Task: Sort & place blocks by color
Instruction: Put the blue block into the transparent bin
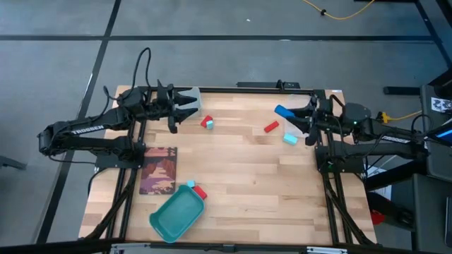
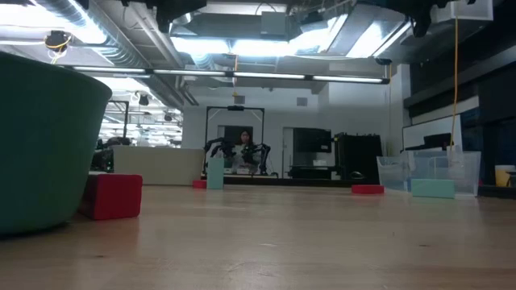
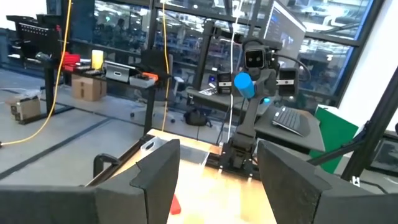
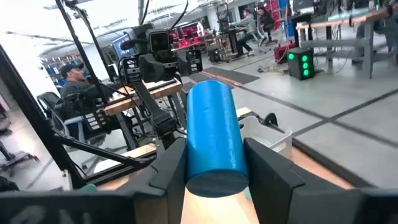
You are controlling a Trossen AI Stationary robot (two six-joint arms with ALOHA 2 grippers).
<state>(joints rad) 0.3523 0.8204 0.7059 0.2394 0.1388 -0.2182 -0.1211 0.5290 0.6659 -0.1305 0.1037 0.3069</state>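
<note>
Right claw [image 1: 295,115]: clenched on blue cylinder block [image 1: 284,111], long axis pointing toward left claw [image 1: 185,108], spread empty opposite.

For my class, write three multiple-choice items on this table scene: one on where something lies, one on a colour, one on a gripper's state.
1. Where does the teal tray lie?
A. at the table's near edge, left of centre
B. between the two grippers
C. under the right arm

2. What colour is the cylinder block in the right gripper?
A. red
B. blue
C. cyan

3. How is the left gripper?
A. shut on a red block
B. open and empty
C. shut on the tray

Key: 1 A, the high view shows the tray at the near edge, left of centre. 2 B, the right wrist view shows a blue cylinder between the fingers. 3 B, the left wrist view shows its fingers spread with nothing between.
</note>
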